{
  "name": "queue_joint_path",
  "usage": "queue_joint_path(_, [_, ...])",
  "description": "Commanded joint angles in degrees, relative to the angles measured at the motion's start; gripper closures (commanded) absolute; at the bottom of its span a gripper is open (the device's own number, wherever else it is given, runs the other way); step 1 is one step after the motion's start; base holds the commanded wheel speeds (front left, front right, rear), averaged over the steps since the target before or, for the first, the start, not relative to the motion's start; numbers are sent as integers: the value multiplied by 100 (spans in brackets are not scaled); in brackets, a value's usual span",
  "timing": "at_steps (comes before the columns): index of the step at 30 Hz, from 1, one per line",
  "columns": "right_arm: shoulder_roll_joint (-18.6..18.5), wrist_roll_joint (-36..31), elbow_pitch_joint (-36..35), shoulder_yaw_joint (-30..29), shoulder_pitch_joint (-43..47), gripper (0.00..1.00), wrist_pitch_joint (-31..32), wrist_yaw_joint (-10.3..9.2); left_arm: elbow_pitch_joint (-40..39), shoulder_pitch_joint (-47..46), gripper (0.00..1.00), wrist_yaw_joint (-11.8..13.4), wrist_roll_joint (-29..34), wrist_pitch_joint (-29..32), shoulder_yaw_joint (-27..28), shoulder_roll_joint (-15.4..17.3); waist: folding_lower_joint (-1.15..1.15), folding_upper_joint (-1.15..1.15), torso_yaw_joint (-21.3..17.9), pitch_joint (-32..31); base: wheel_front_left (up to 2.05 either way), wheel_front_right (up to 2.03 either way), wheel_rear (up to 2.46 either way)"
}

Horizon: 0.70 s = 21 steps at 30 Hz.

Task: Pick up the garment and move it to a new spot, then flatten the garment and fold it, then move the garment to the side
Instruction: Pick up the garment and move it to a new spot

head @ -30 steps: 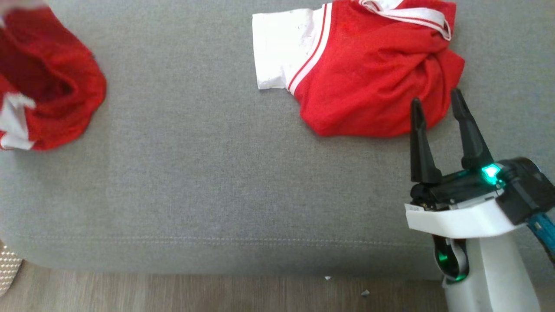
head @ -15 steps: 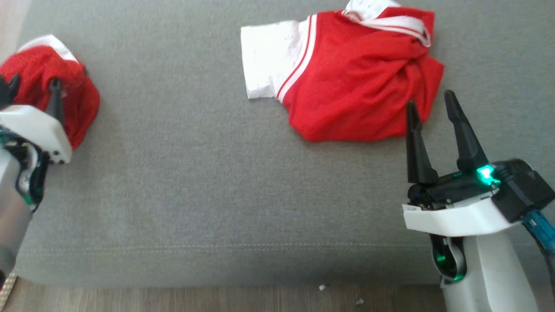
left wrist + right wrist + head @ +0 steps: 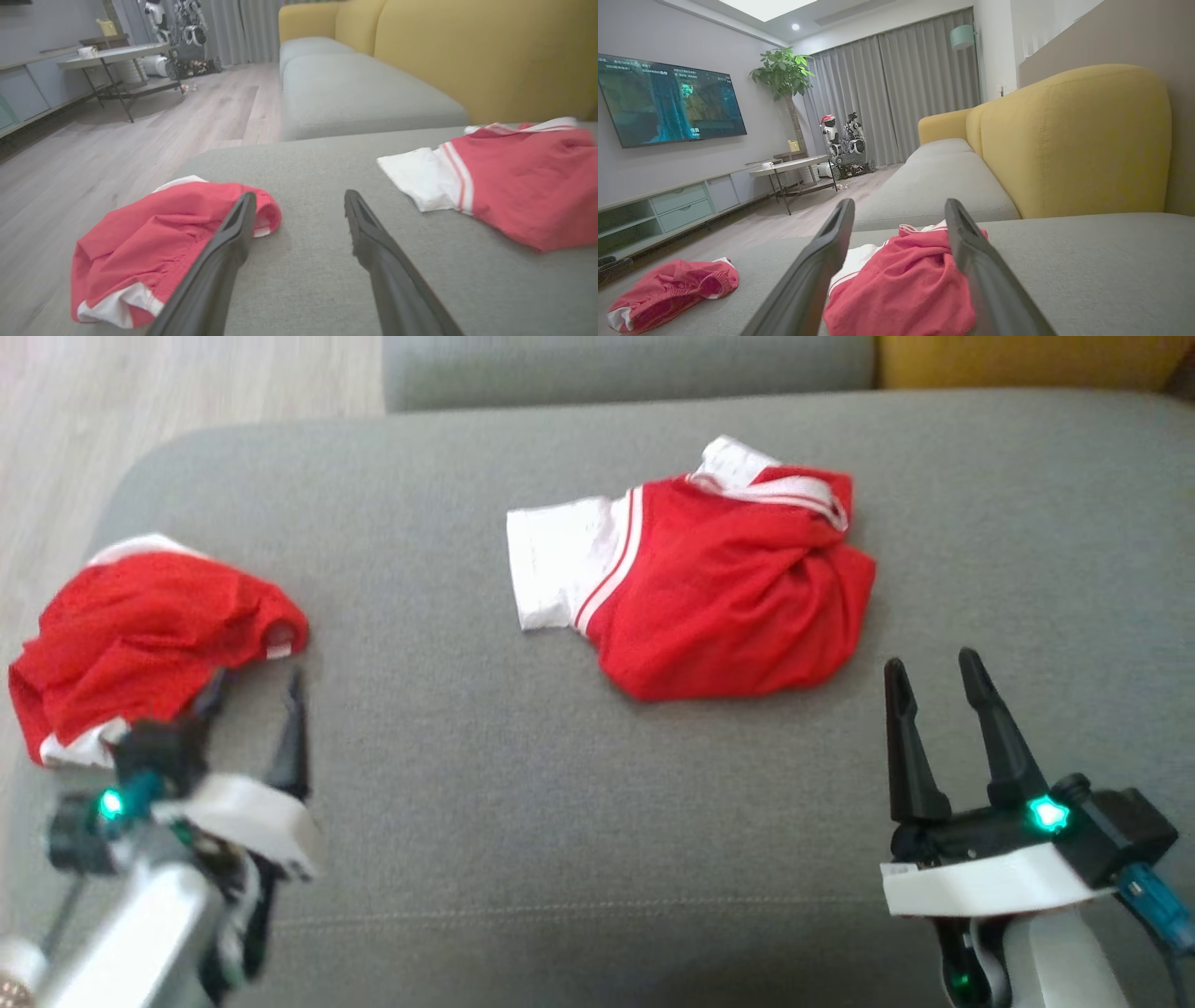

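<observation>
The left hand (image 3: pixel 259 679) and right hand (image 3: pixel 931 661) are spread and empty, and the crumpled red-and-white fabric garment (image 3: pixel 140 635) just beyond the left hand, near the edge of the grey sofa cushion (image 3: pixel 448 784), may slide off.

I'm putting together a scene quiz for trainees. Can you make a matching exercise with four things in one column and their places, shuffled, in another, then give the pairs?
Things:
1. red shorts
2. red-and-white shirt
3. yellow backrest
4. television

Places:
A. on the wall
B. middle of the grey cushion
C. beyond the cushion's far edge
D. near the cushion's left edge

Pairs: 1-D; 2-B; 3-C; 4-A
</observation>
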Motion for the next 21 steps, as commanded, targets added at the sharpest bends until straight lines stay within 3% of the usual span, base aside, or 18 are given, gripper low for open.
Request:
queue_joint_path(1, [12, 36, -163, 115, -93, 0, -40, 42, -270, -269, 0, 62, 99, -69, 374, 118, 0, 0, -54, -81, 0, 0, 0])
queue_joint_path(6, [12, -51, -117, -3, 25, 0, -40, 42, -1476, 752, 0, 486, 1165, -69, 1119, -556, 0, 0, -56, -72, 0, 0, 0])
queue_joint_path(14, [12, -367, -262, 18, 2, 0, -40, 42, -2309, 1552, 0, 207, 2605, -69, 1524, -1402, 0, 0, -72, -5, 0, 0, 0])
queue_joint_path(21, [12, -427, -196, 169, 47, 0, -40, 42, -2174, 1905, 0, -254, 3144, -70, 1510, -1739, 0, 0, -127, -10, 0, 0, 0])
